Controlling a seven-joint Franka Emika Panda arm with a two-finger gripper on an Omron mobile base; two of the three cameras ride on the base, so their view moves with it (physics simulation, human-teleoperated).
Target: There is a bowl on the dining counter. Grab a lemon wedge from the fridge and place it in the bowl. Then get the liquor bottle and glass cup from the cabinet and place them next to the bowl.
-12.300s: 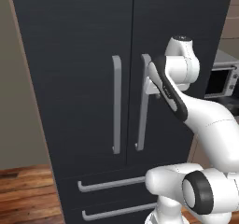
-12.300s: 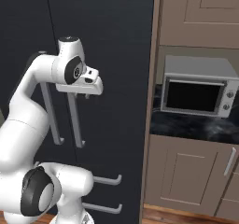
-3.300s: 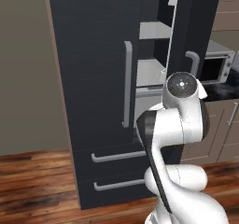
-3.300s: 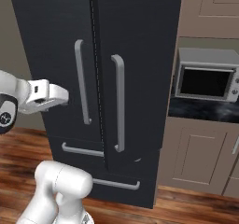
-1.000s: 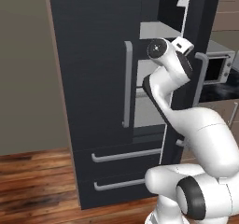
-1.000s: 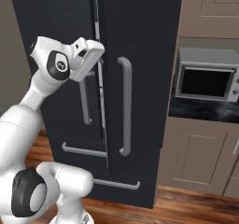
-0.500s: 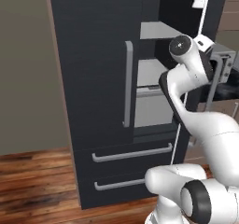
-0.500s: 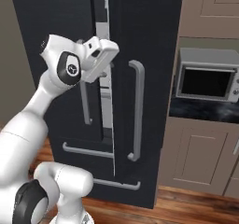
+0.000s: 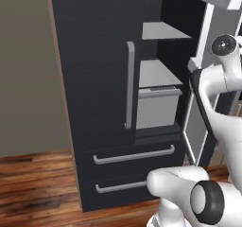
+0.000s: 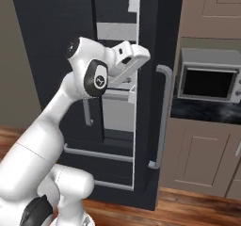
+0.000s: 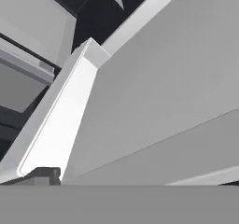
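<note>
The dark fridge has its right door swung wide open. Inside I see grey shelves and a pale drawer. My gripper is pressed against the inner edge of that open door, about halfway up. In the hand view the door's white inner face is very close, with one dark fingertip at the lower left. Whether the jaws are open or shut is unclear. The lemon wedge, bowl, liquor bottle, glass cup and dining counter are out of view.
The left fridge door is closed, with its long handle. Two freezer drawers sit below. A microwave stands on a dark counter to the right, with beige cabinets above and below. The floor is wood.
The right fridge door has swung much wider over the last second. My hand has travelled rightward with it, staying on its inner edge.
</note>
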